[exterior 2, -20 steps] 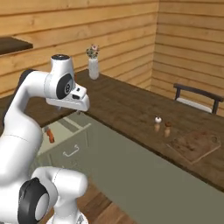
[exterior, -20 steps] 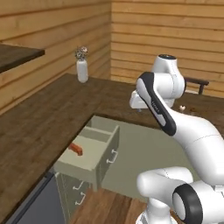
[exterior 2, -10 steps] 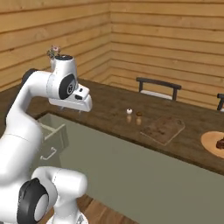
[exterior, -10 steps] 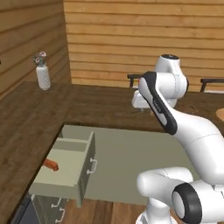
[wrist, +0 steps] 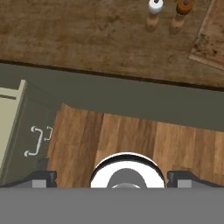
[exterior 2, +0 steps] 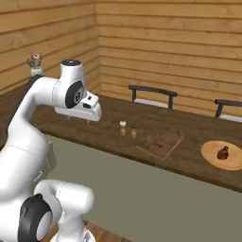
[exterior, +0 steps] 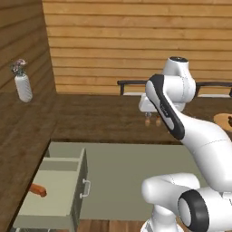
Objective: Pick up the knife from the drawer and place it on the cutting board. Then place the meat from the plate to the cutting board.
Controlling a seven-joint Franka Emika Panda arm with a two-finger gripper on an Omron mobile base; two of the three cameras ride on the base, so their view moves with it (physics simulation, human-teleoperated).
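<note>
The robot's hand is up in the air, over the floor in front of the tabletop, and its two dark fingers are spread wide apart with nothing between them. From the left side I can see the drawer pulled out at the lower left. The knife lies inside it, near its left wall; its chunky orange-red handle shows, and I cannot make out the blade. The drawer's small silver handle sits on its front. The hand is well apart from the drawer and the knife. From the right side I can see the long dark tabletop. The cutting board lies flat on it, dark brown and nearly the same colour as the wood under it. Two little shakers stand upright just beside the board, one with a white top and one with a brown top. Farther along the tabletop is the round tan plate, and the small dark meat sits on it. The plate is apart from the board. Two dark chairs stand behind the tabletop by the wooden wall. A white vase with flowers stands far off at the left.
</note>
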